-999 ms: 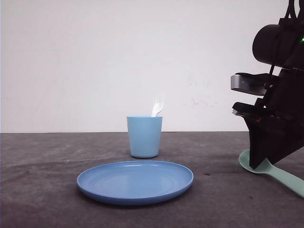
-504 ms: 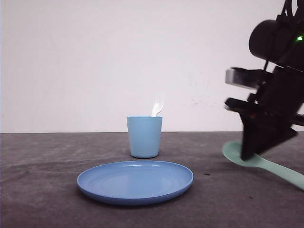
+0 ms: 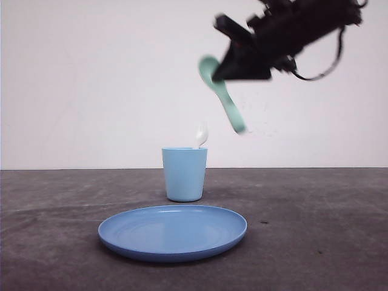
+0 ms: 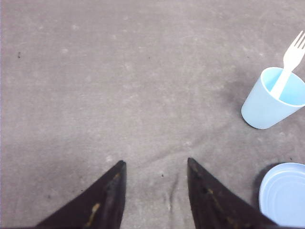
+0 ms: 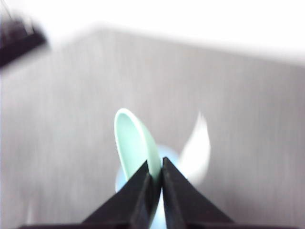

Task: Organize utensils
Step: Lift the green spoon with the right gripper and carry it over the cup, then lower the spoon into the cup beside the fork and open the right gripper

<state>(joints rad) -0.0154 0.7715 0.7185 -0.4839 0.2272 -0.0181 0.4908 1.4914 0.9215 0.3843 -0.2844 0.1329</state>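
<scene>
Spoon (image 3: 222, 91) lifted off the bench (image 3: 315, 230), now gripped high in right hand (image 3: 233, 71), at one o'clock above cup (image 3: 184, 174) holding fork (image 3: 200, 136). Drop-in probably next. Left hand (image 4: 155, 179) spread, empty.

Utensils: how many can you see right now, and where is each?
2. The white fork stands in the light blue cup. The mint-green spoon is in the air above and right of the cup, clamped in the right gripper.
</scene>
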